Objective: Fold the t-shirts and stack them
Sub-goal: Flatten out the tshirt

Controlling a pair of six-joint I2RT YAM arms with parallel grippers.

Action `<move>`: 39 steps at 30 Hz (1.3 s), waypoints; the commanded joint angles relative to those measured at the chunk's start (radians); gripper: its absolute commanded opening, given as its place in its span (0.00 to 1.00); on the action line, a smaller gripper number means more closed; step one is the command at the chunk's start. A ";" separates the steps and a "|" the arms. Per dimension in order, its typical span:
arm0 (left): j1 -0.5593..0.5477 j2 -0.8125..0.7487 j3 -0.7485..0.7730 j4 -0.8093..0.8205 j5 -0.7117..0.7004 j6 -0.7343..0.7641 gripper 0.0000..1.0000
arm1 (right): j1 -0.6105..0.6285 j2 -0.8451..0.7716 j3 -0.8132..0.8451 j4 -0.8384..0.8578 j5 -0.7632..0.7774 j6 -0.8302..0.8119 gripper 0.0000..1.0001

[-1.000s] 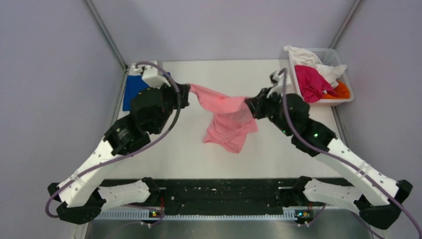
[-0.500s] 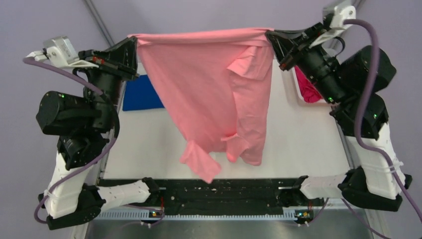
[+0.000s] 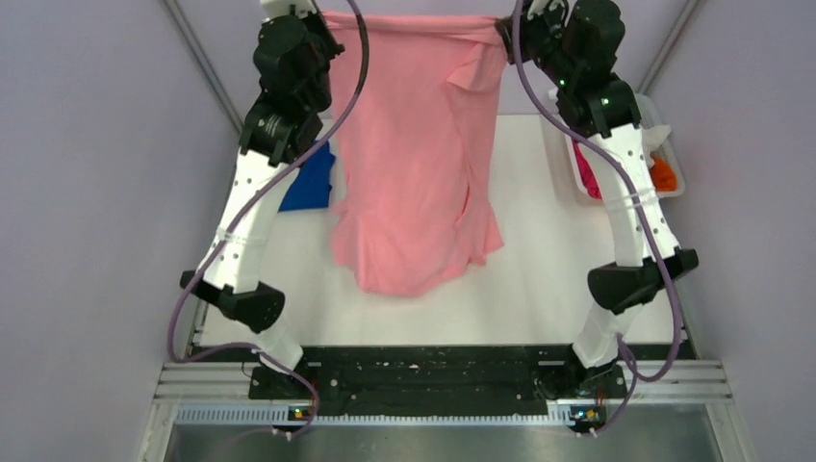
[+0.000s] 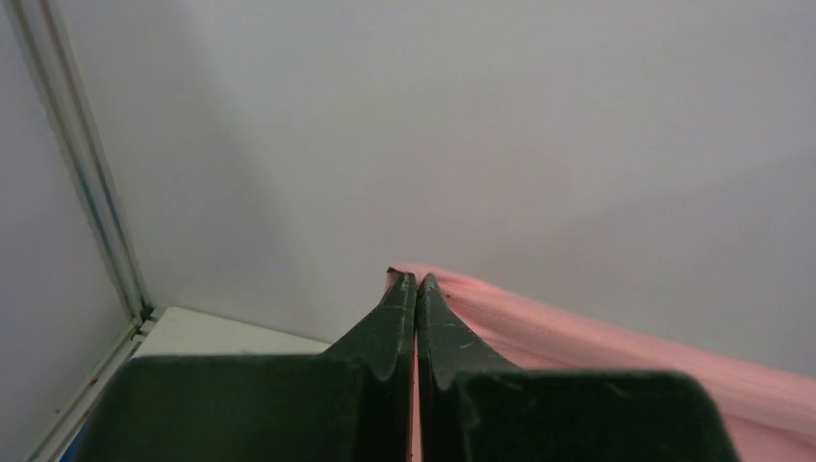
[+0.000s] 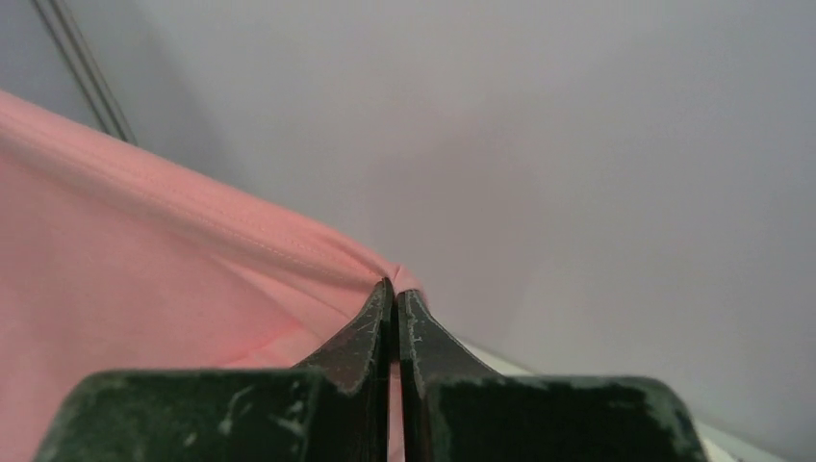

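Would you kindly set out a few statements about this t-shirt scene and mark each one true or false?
1. The pink t-shirt hangs between the left tool and the right tool. True.
2. The right tool is open and empty. False: it is shut on the pink t-shirt's edge.
3. A blue t-shirt lies on the table beside the left arm. True.
4. The pink t-shirt lies folded flat. False: it hangs unfolded from the raised tools.
5. The white basket stands at the table's right side. True.
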 commanded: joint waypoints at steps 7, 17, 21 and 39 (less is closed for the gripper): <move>0.032 -0.081 0.068 0.082 0.104 -0.025 0.00 | -0.036 -0.139 0.126 0.093 -0.089 -0.068 0.00; 0.031 -0.553 -0.957 0.097 -0.066 -0.352 0.00 | 0.117 -0.467 -0.505 -0.359 -0.163 -0.150 0.00; 0.031 -0.690 -1.281 -0.077 -0.173 -0.628 0.00 | 0.279 -0.578 -0.902 -0.255 -0.177 -0.061 0.00; -0.116 -0.460 -1.258 -0.636 -0.114 -0.933 0.99 | 0.387 -0.550 -1.382 0.131 0.046 0.343 0.99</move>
